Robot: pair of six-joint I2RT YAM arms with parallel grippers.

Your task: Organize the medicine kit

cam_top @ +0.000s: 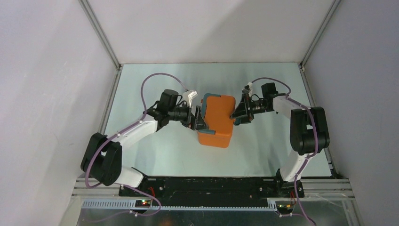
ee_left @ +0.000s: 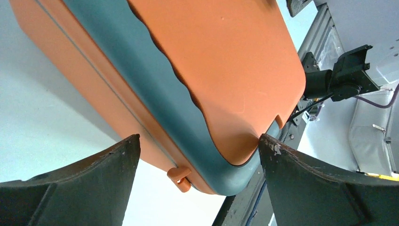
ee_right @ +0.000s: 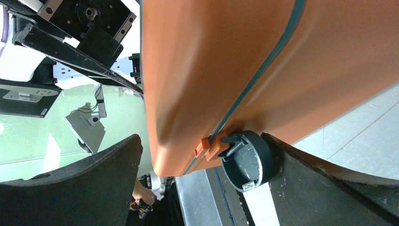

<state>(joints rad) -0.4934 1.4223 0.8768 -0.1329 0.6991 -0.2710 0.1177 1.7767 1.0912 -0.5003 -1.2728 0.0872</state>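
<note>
both hands [cam_top: 198, 117] [cam_top: 240, 112] flank medicine kit [cam_top: 217, 120], contact unclear.

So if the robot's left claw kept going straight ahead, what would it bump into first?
The medicine kit. The left gripper stands wide open, pointing at the orange box's end, which sits right between its fingers.

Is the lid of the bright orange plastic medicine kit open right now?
No, the top view shows the bright orange rectangular plastic medicine kit shut, lid down flat on its body.
</note>
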